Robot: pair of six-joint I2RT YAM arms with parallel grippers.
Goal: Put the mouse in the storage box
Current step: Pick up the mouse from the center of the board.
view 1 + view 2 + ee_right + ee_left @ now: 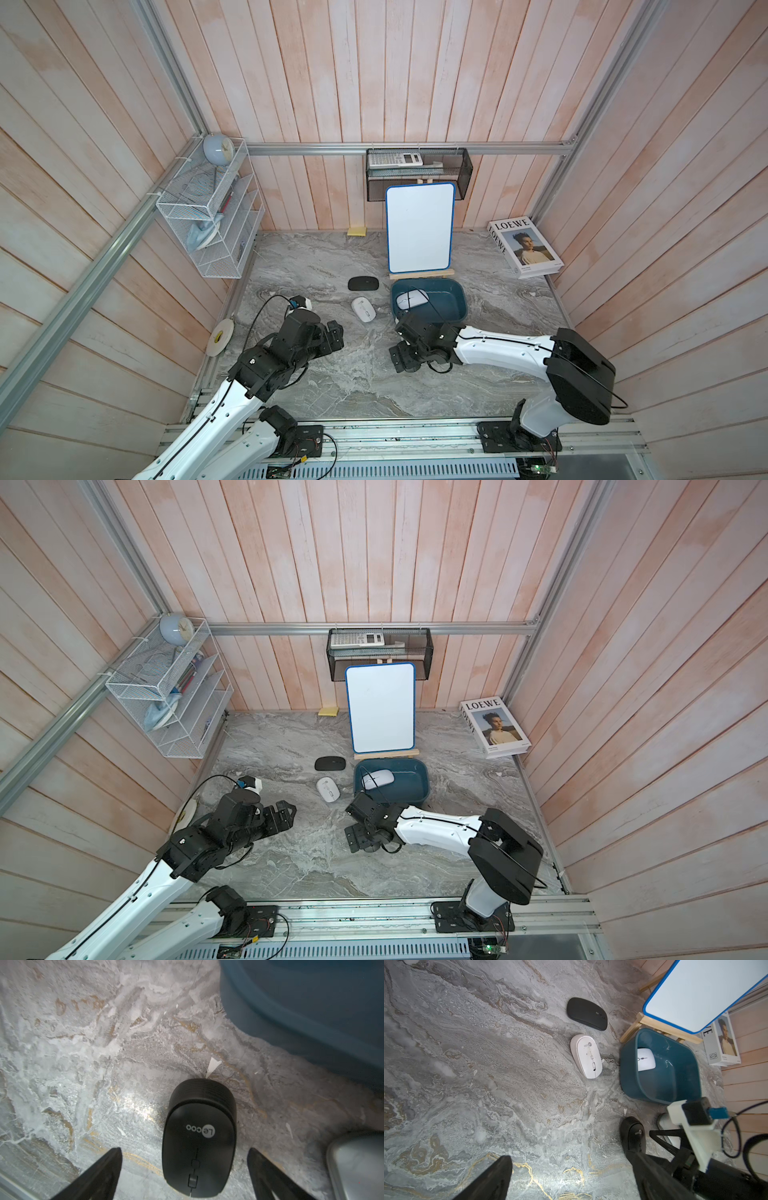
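Two grippers stand wide open and empty. The right gripper (pixel 185 1150) straddles one ribbed black mouse (pixel 199 1136) on the surface (pixel 353 374) without touching it, and the left gripper (pixel 334 332) hovers nearby. We count at least four mice. One ribbed white mouse (pixel 363 308) and one flat black mouse (pixel 364 284) lie beside the single storage box (pixel 446 305), and one smooth white mouse (pixel 411 300) lies inside it.
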